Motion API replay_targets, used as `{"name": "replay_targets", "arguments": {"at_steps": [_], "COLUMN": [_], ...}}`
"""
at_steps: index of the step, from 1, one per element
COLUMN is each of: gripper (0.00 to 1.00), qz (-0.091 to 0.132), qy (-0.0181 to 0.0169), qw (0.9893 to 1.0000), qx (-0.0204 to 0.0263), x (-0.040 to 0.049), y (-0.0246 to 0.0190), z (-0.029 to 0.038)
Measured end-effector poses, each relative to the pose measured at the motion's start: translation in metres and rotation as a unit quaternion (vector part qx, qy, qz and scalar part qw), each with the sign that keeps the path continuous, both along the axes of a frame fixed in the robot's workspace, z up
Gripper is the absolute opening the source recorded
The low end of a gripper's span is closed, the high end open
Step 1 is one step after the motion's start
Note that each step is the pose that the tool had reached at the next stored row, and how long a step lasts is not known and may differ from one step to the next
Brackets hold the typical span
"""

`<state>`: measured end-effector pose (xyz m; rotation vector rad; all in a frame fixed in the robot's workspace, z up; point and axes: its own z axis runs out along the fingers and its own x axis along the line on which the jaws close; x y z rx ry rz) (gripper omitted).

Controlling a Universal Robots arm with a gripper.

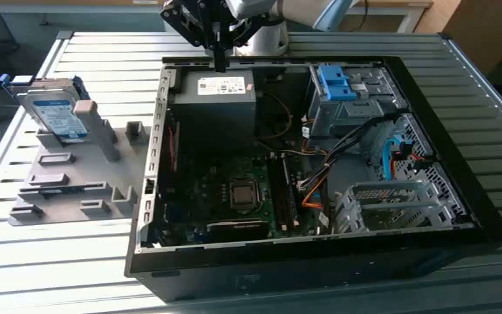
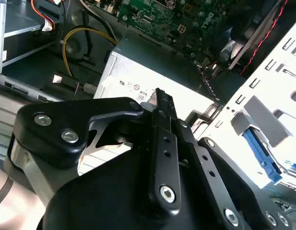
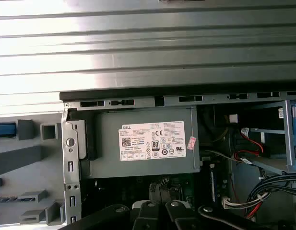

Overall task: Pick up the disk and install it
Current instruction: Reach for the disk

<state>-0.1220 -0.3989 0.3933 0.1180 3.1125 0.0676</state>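
The arm [image 1: 273, 8] is seen at the top of the exterior view, with the gripper [image 1: 220, 63] pointed straight down; its fingers [image 2: 162, 134] are pressed together, and nothing is held between them

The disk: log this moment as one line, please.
disk: standing in grey fixture, outside case, untouched | gripper: shut, empty, above power supply | install: not done

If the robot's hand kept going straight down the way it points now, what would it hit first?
Probably the large grey metal power-supply box with the white label, near its edge; the hand hangs above it, though depth is unclear.
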Motion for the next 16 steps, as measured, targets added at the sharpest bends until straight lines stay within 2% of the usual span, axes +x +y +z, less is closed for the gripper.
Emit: {"name": "replay_targets", "arguments": {"at_steps": [16], "gripper": [0.11], "qz": [0.0], "qy": [0.0], "qw": [1.0], "qx": [0.0], "x": [-0.0028], "y": [0.0], "z": [0.0]}}
